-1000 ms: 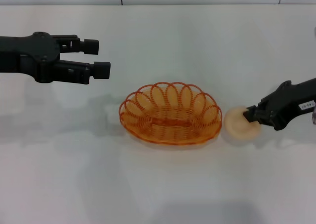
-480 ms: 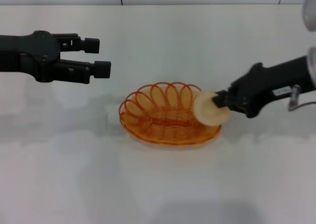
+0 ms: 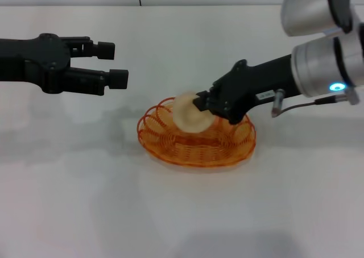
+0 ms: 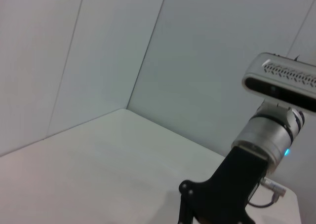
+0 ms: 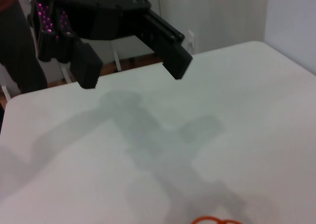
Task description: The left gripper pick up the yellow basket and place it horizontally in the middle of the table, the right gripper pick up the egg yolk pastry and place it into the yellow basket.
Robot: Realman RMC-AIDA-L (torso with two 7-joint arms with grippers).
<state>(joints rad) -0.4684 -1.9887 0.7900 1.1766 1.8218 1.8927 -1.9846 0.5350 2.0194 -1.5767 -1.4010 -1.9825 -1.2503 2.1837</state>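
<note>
The yellow basket (image 3: 196,154) lies lengthwise in the middle of the white table (image 3: 79,201). A sliver of its rim (image 5: 215,220) shows in the right wrist view. Over the basket's left half hangs the pale round egg yolk pastry (image 3: 187,115), tilted on edge, with my right gripper (image 3: 203,104) shut on its right side. The right arm reaches in from the upper right. My left gripper (image 3: 114,65) hovers open and empty to the upper left of the basket, well apart from it. It shows again as the left gripper (image 5: 131,65) in the right wrist view.
The right arm's silver-white segment with a lit ring (image 3: 335,87) hangs above the table's right side, and the right arm (image 4: 237,184) also shows in the left wrist view. A wall runs along the table's far edge (image 3: 170,5).
My right gripper has lifted the pastry off the table to the right of the basket and carried it left, over the basket. The left gripper and the basket have stayed put.
</note>
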